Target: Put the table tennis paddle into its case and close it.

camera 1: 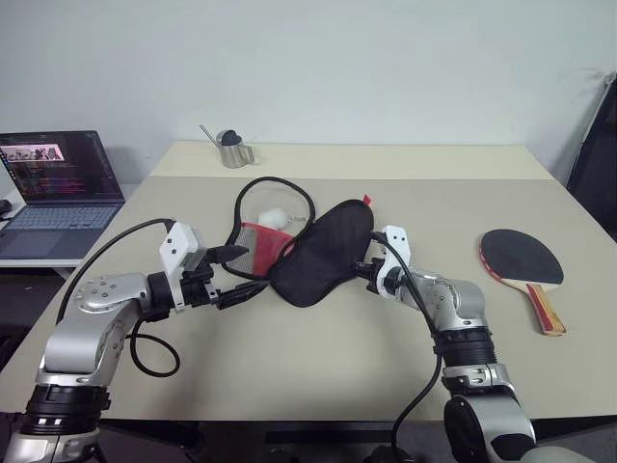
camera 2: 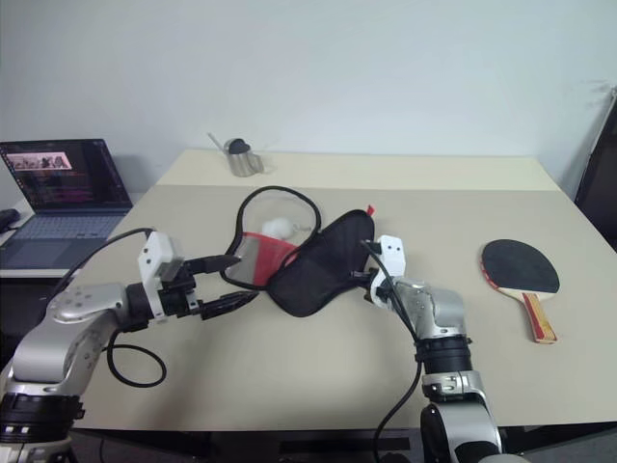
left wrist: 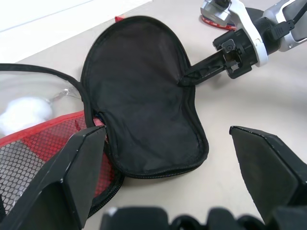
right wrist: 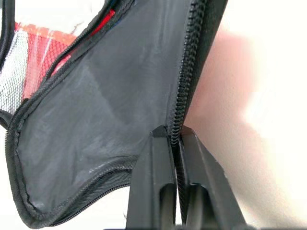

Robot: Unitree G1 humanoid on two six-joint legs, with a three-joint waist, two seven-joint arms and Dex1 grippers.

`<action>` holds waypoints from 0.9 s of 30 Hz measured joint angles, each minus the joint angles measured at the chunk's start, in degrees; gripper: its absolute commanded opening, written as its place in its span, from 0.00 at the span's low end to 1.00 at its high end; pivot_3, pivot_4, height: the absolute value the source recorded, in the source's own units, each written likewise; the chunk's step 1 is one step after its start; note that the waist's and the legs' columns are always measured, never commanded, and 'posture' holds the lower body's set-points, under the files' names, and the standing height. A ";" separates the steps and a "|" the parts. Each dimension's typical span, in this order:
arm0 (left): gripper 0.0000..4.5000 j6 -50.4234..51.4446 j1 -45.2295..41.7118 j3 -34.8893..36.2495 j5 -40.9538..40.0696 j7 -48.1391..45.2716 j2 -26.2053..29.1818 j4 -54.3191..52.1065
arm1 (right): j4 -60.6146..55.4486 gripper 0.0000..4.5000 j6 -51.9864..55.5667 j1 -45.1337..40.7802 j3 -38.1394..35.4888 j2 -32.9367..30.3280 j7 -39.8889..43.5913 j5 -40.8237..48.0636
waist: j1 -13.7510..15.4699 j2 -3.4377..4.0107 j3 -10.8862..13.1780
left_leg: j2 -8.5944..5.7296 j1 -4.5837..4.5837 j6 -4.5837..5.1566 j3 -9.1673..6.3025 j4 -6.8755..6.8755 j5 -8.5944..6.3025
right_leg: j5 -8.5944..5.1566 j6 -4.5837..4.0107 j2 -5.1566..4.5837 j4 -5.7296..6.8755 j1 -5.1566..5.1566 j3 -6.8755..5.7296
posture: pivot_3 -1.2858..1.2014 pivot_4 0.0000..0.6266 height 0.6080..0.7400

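The case lies unzipped at mid-table, its black flap folded toward my right arm. Its red mesh half lies to the left, with the white fluffy ball above it. My right gripper is shut on the flap's zipper edge, at the flap's right rim. My left gripper stands open just left of the case, beside the mesh half, touching nothing. The table tennis paddle lies black face up at the table's right, handle toward me, apart from both grippers.
A metal cup stands at the table's far side behind the case. An open laptop sits on a lower surface to the left. A dark chair stands past the right edge. Bare tabletop separates case and paddle.
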 measured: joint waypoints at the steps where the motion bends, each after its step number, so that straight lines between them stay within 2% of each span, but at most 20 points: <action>1: 1.00 0.08 0.00 -0.16 -0.04 0.00 -0.04 -0.36 | -0.12 0.01 0.82 -0.01 -0.30 -0.54 0.15 0.45 | 0.02 0.00 0.00 | -0.01 0.00 0.00 0.00 0.00 0.00 | 0.00 0.00 -0.01 0.00 0.00 0.00 | 0.52 0.24 1.00; 8: 1.00 0.71 0.48 -2.30 -1.03 -0.19 -1.40 -4.43 | -0.76 0.01 8.01 -1.21 -2.15 -12.11 4.19 2.65 | 0.13 0.00 0.00 | -0.04 -0.01 0.00 0.02 -0.01 0.00 | 0.00 0.00 -0.03 -0.02 0.00 0.02 | 0.52 0.24 1.00; 14: 1.00 1.46 -0.02 -3.70 -1.15 -0.13 -2.18 -4.69 | 4.65 0.01 8.09 -4.46 -1.16 -19.06 8.70 1.87 | -0.19 0.00 0.01 | -0.04 0.00 0.01 0.07 -0.03 0.00 | -0.01 -0.01 0.01 -0.04 -0.01 0.06 | 0.52 0.24 1.00; 27: 1.00 1.53 -3.56 -7.63 -1.06 -0.93 -4.65 -4.72 | 26.04 0.01 -3.03 -14.56 12.08 -30.19 26.70 -7.19 | -0.21 -0.01 0.05 | -0.06 -0.01 0.01 0.12 -0.03 0.00 | -0.01 -0.01 0.01 -0.08 -0.01 0.07 | 0.52 0.24 1.00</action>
